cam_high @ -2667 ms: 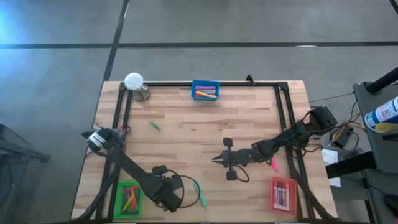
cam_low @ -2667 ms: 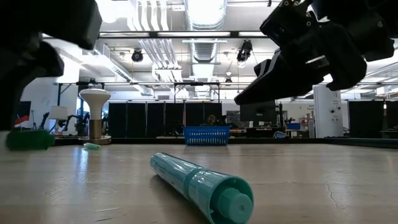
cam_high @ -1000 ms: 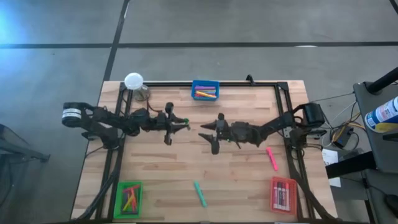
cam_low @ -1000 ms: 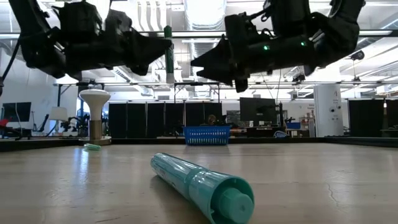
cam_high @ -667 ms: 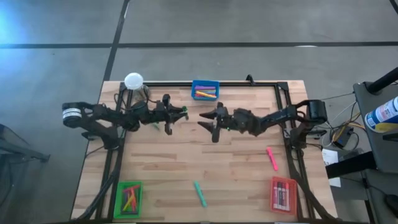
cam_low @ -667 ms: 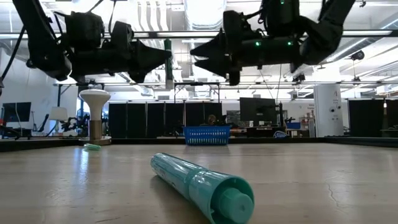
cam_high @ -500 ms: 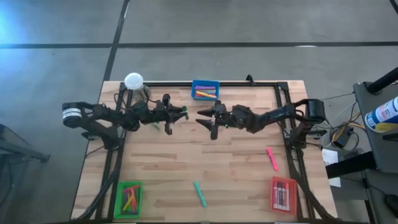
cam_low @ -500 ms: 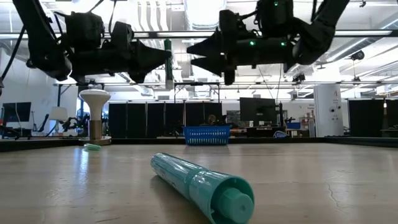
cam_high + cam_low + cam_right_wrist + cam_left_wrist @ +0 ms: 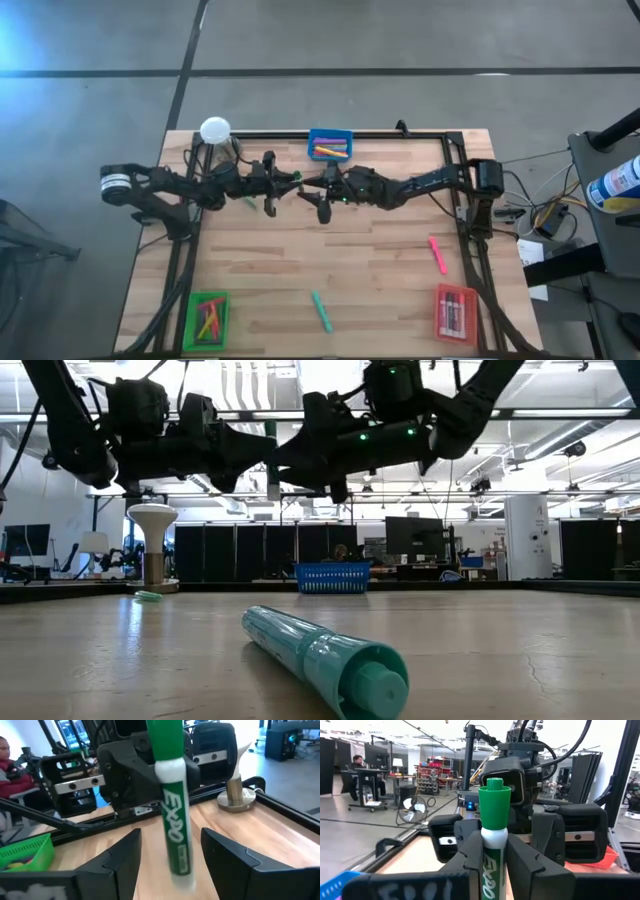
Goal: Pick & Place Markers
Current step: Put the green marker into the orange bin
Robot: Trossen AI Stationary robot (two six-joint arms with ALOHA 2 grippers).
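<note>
Since half a second ago my right arm has slid further left across the table, so its gripper now meets the left one near the middle of the far half; the left arm has not shifted.

From the left: my left gripper [image 9: 287, 183] is clamped on a green-capped marker [image 9: 493, 845], holding it by the white barrel with the cap sticking out beyond the fingers [image 9: 470, 851]. The barrel is white with a green printed label, the cap a solid green with a narrower tip. In the low view both grippers hang well above the table, level with each other.

My right gripper [image 9: 312, 192] stands partly open, one finger [image 9: 122, 855] on each side of the marker's free end without touching it.

Elsewhere on the wooden table [image 9: 400, 270], a small green marker [image 9: 250, 202] lies under the left arm. The green tray [image 9: 190, 320] at the near left corner holds several markers. A teal marker [image 9: 320, 311] lies alone near the front edge. The blue tray [image 9: 330, 133] at the far edge holds yellow, pink and purple ones. Further right, a pink marker [image 9: 437, 254] lies loose, and the red tray [image 9: 440, 312] sits at the near right corner.
</note>
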